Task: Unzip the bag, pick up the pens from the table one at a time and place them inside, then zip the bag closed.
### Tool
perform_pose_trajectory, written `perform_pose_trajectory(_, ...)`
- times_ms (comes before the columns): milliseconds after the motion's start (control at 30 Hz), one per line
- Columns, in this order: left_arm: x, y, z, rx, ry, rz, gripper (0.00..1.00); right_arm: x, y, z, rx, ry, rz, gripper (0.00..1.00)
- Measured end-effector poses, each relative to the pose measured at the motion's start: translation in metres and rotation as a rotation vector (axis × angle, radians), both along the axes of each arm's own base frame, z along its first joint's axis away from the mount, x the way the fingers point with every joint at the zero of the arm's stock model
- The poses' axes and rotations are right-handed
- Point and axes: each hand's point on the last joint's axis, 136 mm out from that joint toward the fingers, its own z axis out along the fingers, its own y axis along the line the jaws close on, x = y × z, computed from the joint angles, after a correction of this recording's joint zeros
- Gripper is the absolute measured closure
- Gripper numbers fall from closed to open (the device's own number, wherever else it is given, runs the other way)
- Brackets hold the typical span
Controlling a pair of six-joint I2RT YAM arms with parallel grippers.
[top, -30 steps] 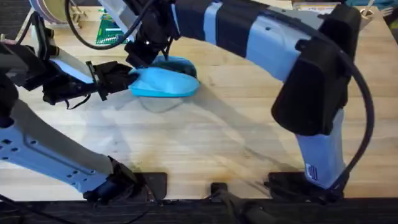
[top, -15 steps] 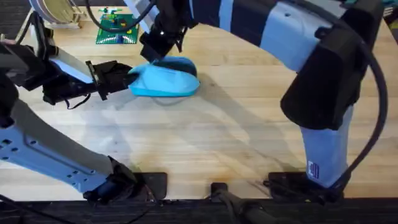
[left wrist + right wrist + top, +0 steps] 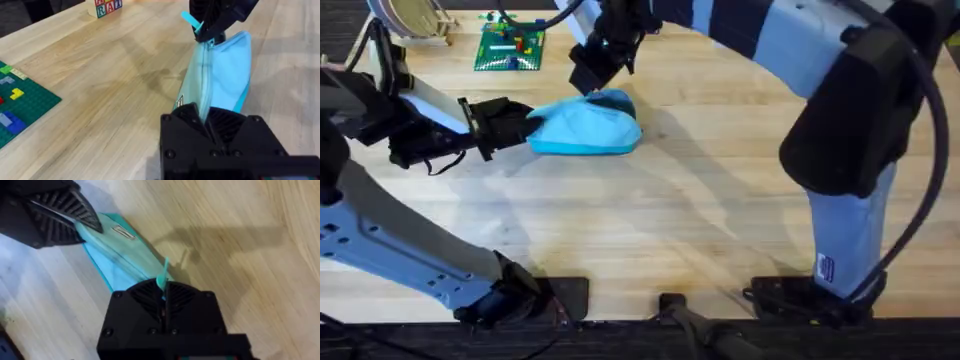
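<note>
The light-blue bag [image 3: 585, 130] lies on the table [image 3: 670, 230] at the left of centre. My left gripper [image 3: 525, 125] is shut on the bag's left end, and in the left wrist view the black fingers [image 3: 187, 117] clamp the bag [image 3: 222, 75] at its zipper seam. My right gripper [image 3: 595, 78] hovers over the middle of the bag's top, shut on the light-blue zipper pull [image 3: 162, 275]. The pull [image 3: 190, 20] sticks up from those fingers. Along the visible top the zipper looks closed only up to the pull. The pens are out of view.
A green brick baseplate [image 3: 508, 48] lies behind the bag at the far left. Lettered wooden blocks [image 3: 105, 6] stand farther back. A round wooden object [image 3: 405, 20] sits at the far left corner. Bare wood stretches across the centre and right.
My right gripper has slid to the right and farther back along the bag's top, with the zipper pull in it. The left gripper and the bag stayed put.
</note>
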Motion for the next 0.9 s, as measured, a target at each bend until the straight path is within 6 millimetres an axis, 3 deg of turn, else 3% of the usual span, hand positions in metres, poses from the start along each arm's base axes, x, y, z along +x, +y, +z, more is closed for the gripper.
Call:
perform_pose_trajectory(467,0.000,-0.001,0.000,-0.002,0.003,-0.002,0.959,0.002,-0.045,-0.011,-0.088,0.094,-0.070,0.970)
perform_pose_trajectory(900,-0.001,-0.001,0.000,-0.004,0.006,-0.003,0.959,0.008,-0.079,-0.014,-0.246,0.048,-0.134,0.971)
